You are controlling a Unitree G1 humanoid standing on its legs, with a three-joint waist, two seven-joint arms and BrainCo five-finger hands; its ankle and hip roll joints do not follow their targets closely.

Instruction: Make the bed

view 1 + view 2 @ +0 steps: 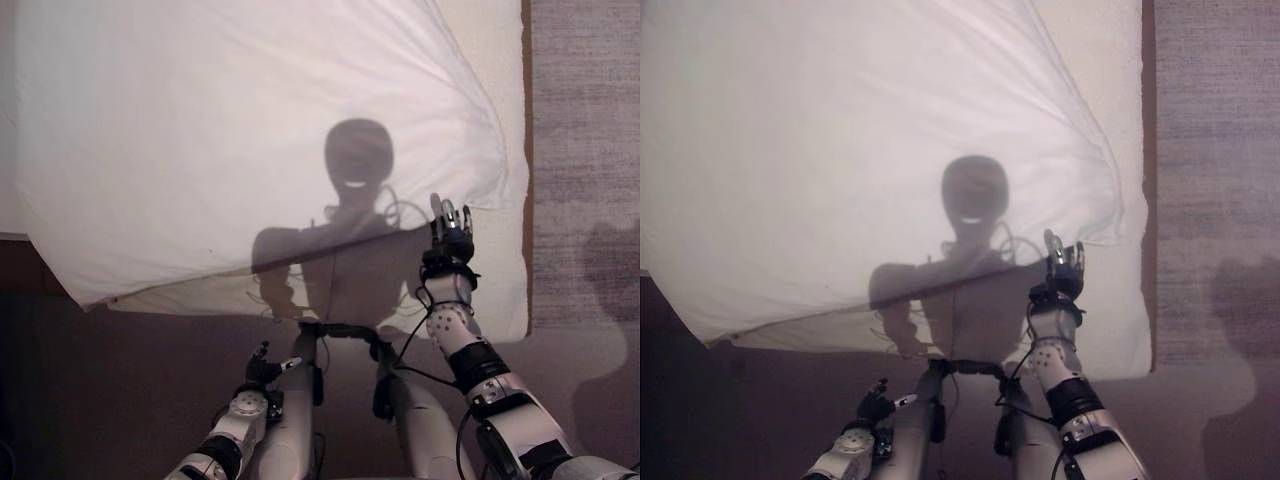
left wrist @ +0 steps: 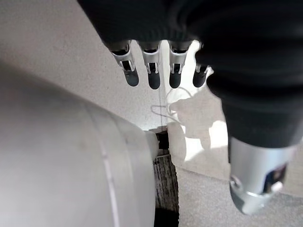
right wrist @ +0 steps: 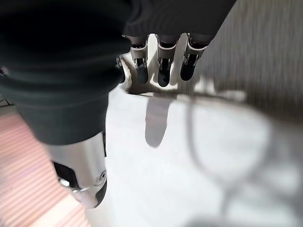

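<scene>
White fabric duvet (image 1: 220, 140) lies spread across the cream mattress (image 1: 495, 40), skewed: its near edge runs diagonally, a bare strip of mattress showing below it and along the right side, with folds fanning toward the near right corner. Right hand (image 1: 451, 228) sits raised at that corner, fingers (image 3: 163, 71) straight and slightly apart, tips at or just above the cloth, nothing clamped. Left hand (image 1: 262, 368) hangs low near the bed's foot, well apart from the duvet, fingers (image 2: 152, 71) straight and relaxed, empty. Risk: a flat-fingered push here would likely bunch the folds more rather than square the cover, since nothing is pinched; the skew could worsen. Grey carpet (image 1: 585, 150) lies beyond the brown bed frame edge (image 1: 527, 150).
</scene>
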